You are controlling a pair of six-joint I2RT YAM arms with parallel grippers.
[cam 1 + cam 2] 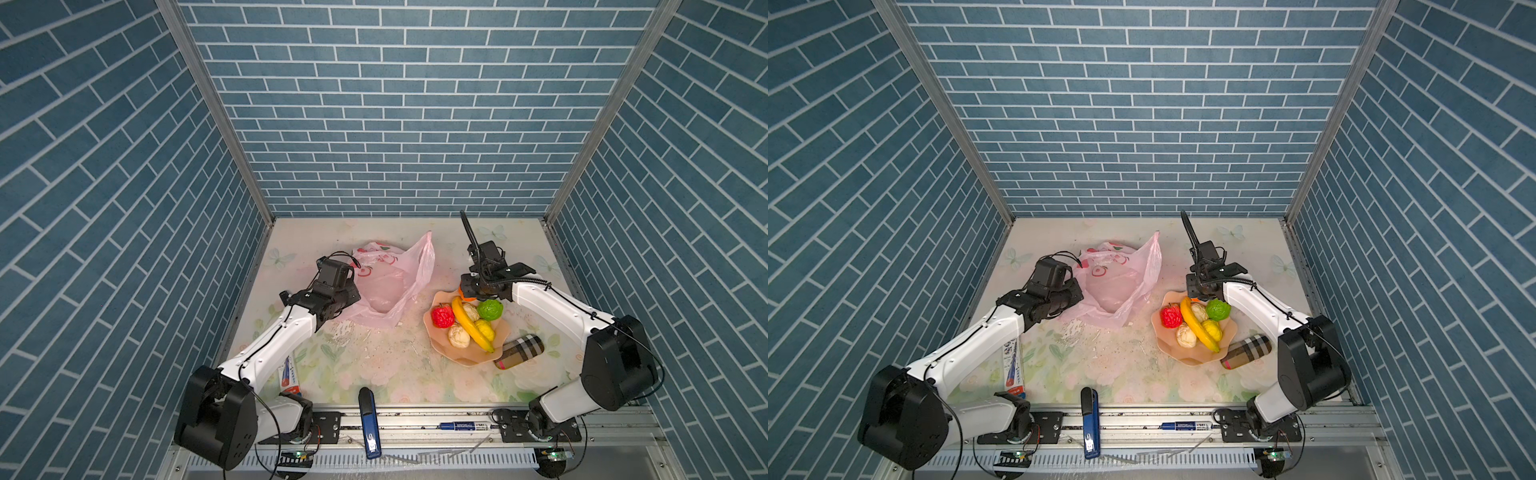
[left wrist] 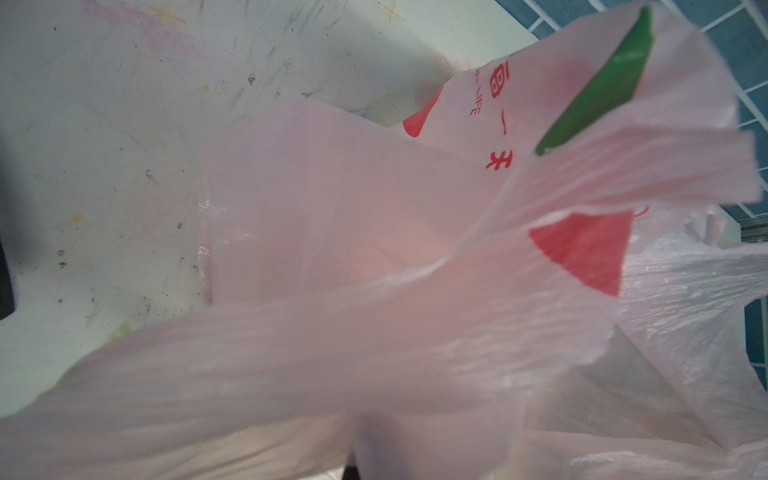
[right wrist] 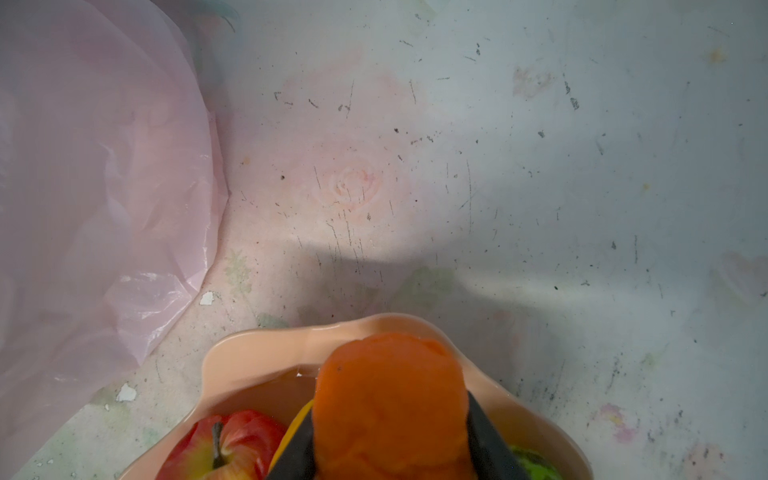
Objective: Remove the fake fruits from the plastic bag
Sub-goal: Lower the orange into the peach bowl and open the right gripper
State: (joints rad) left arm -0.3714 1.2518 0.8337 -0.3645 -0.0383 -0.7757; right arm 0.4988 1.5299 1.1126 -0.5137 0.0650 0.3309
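Six fruits (image 1: 469,328) lie on your plate (image 1: 465,357); your right gripper (image 1: 470,294) clamps the orange ball (image 3: 386,395) above its rim, and your left gripper (image 1: 351,297) is closed, pinching the bag (image 1: 390,286).

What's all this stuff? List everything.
bag: one, pink, centre-left
plate: one, peach, right of bag
banana: one, yellow, on plate
red ball: one, red, on plate
green ball: one, green, on plate
yellow ball: one, yellow, on plate
cream balls: two, cream, on plate
orange ball: one, orange, in right gripper
case: one, checked, beside plate
stapler: one, blue, front edge
marker: one, blue, front rail
box: one, white, under left arm
left gripper: one, black, shut on bag
right gripper: one, black, over plate's rim
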